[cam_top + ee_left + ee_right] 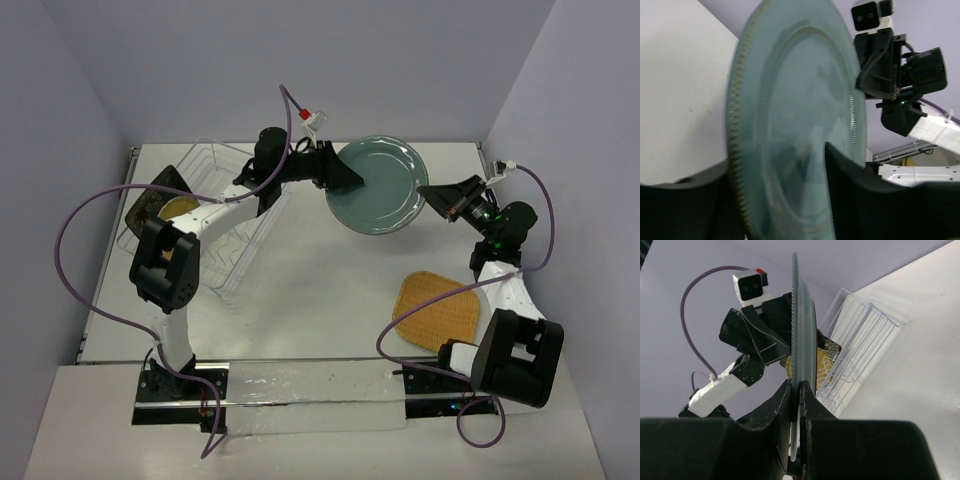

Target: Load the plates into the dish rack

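Teal plate [376, 185]: round, glossy, finely ridged rim, at 12 o'clock.
Left gripper [345, 180]: closing on its 9 o'clock rim.
Right gripper [433, 195]: pinching its 3 o'clock rim.
Dish rack [232, 270]: thin wire, 9 o'clock.

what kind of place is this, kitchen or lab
Probably a robot lab cell, not a kitchen: plain walls box in a white table, left arm and right arm are bolted to its near edge, and the wire dish rack and teal plate look like props.
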You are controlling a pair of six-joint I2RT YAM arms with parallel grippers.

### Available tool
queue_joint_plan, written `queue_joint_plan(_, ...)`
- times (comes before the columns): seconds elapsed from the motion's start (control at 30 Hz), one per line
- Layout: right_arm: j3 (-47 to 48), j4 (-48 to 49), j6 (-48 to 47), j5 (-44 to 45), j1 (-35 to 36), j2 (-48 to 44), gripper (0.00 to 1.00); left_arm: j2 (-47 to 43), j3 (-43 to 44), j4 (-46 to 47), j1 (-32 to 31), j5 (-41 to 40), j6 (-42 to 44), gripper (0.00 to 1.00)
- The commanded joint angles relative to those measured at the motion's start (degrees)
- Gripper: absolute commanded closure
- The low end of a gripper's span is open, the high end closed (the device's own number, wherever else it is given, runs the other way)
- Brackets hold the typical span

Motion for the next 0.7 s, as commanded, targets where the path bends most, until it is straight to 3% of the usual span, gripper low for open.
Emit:
queue_joint_plan(0.0, 3.5, 4.6, 0.0, 2.2, 0.9, -0.1, 1.0, -2.2, -0.2, 6.6, -0.6, 3.8, -0.8, 0.54)
queue_joint_plan(0.03, 3.7, 3.5, -1.0, 2.3, 0.9, -0.1, 1.0, -3.0, -0.5, 6.7, -0.5, 4.1, -0.5, 0.68)
queue_joint_plan(0.13, 4.1, 1.1, -3.7, 2.9, 0.9, -0.3, 1.0, -5.3, -2.2, 6.6, -0.6, 3.8, 0.7, 0.95)
queue_joint_plan(0.2, 4.8, -0.9, -6.0, 2.7, 1.0, -0.5, 1.0, -6.5, -3.6, 6.6, -0.5, 2.6, 1.0, 1.0)
queue_joint_plan(0.37, 7.9, -10.3, -13.1, 2.3, 1.0, -0.3, 0.99, -10.7, -5.9, 6.4, -0.5, 0.7, 3.9, 1.0)
queue_joint_plan(0.4, 8.4, -12.2, -14.8, 2.5, 0.9, -0.3, 0.92, -11.8, -6.7, 6.0, -0.5, -0.8, 4.8, 1.0)
queue_joint_plan(0.47, 9.5, -15.3, -18.3, 2.4, 0.9, -0.3, 0.57, -15.7, -6.8, 2.1, -0.5, -6.7, 8.4, 1.0)
queue_joint_plan(0.5, 9.8, -16.3, -19.1, 2.5, 0.9, -0.5, 0.45, -17.1, -6.3, -0.5, -0.5, -9.1, 10.1, 1.0)
queue_joint_plan(0.57, 10.3, -19.2, -20.7, 3.1, 0.9, -0.9, 0.26, -19.4, -4.7, -6.4, -0.5, -13.4, 15.9, 1.0)
queue_joint_plan(0.67, 11.4, -23.7, -25.7, 3.4, 0.8, -1.9, 0.08, -22.4, -0.5, -17.4, -0.4, -19.2, 24.8, 1.0)
